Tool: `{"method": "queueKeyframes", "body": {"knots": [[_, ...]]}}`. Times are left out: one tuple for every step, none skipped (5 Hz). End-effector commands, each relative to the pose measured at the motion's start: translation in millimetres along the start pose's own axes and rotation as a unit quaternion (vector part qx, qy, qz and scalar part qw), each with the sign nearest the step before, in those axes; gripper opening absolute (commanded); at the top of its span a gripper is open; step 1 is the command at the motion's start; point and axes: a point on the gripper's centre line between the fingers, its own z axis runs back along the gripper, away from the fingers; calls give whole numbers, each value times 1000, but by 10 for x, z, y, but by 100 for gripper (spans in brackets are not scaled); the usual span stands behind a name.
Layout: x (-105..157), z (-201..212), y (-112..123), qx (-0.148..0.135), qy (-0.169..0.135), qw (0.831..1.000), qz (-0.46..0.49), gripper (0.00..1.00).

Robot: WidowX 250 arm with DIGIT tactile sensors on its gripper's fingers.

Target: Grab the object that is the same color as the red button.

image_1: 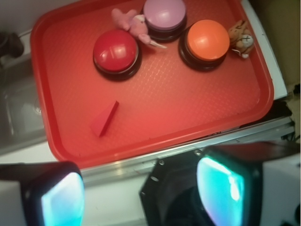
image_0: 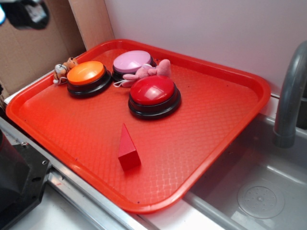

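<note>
A small red wedge block lies on the red tray near its front edge; it also shows in the wrist view. The red button on a black base stands behind it, mid-tray, and shows in the wrist view. My gripper is open and empty, high above the counter in front of the tray, well short of the wedge. Its two teal fingertips frame the bottom of the wrist view. In the exterior view only a dark blurred part of the arm shows at the top left corner.
An orange button and a pink button stand at the tray's back. A pink plush toy lies between pink and red buttons; a small tiger toy sits by the orange one. A sink and grey faucet are right. The black robot base is front left.
</note>
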Motion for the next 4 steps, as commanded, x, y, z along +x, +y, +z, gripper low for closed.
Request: {"method": "queueKeyframes", "body": {"knots": [[139,-476,-319,-2,-28,988,150,100],[197,-718,-402,-9,-32,985,172,100],[270,-1142,-439,-1,-19,980,196,100],[312,-1413,-457,21,-18,980,199,100]]}}
